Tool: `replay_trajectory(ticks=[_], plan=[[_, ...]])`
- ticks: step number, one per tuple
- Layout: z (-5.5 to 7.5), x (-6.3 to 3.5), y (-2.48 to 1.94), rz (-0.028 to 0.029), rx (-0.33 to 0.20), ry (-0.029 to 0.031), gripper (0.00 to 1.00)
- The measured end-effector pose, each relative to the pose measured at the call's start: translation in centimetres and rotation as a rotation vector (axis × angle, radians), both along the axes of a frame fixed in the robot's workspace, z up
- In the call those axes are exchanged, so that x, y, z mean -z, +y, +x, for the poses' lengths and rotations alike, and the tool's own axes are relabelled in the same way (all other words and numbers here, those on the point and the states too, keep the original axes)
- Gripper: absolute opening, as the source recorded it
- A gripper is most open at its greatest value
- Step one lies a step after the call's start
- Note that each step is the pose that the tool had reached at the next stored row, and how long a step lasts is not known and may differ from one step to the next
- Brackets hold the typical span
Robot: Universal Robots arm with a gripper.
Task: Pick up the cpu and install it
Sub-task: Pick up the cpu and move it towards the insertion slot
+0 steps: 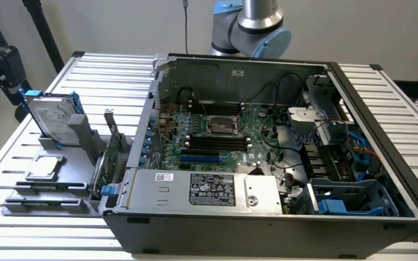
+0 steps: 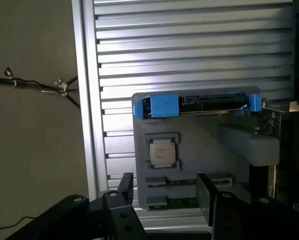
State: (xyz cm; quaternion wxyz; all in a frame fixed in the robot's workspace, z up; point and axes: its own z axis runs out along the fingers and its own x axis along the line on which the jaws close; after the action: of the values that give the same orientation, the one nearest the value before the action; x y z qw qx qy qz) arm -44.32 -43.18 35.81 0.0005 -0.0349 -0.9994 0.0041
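Note:
The cpu (image 1: 45, 165) is a small silver-topped square chip lying flat in a recess of the grey holder (image 1: 22, 207) at the exterior view's left, outside the computer case. In the wrist view the cpu (image 2: 163, 151) lies on the grey holder (image 2: 199, 150), a little way below and ahead of my gripper (image 2: 165, 192). The two black fingers (image 2: 125, 184) stand wide apart with nothing between them. The empty cpu socket (image 1: 221, 126) sits in the middle of the green motherboard inside the open case.
A silver hard drive with blue brackets (image 1: 51, 117) stands upright in the holder behind the cpu, its top edge (image 2: 199, 104) facing the wrist camera. An expansion card (image 1: 109, 157) stands beside the case wall. A grey labelled box (image 1: 209, 190) fills the case front. The table is slatted metal (image 1: 100, 70).

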Motion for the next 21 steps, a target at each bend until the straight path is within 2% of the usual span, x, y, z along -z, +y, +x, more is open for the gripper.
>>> replay_trajectory(ticks=[4,11,15,21], plan=[[0.4,0.7,-0.36,0.0029,0.0,-0.0001,0.62],[0.7,1.98,-1.23,0.0035,0.0,0.0,0.62],[0.7,2.71,-1.49,0.0046,-0.001,0.0,0.62],[0.8,3.68,-1.62,0.0156,-0.012,0.0,0.62]])
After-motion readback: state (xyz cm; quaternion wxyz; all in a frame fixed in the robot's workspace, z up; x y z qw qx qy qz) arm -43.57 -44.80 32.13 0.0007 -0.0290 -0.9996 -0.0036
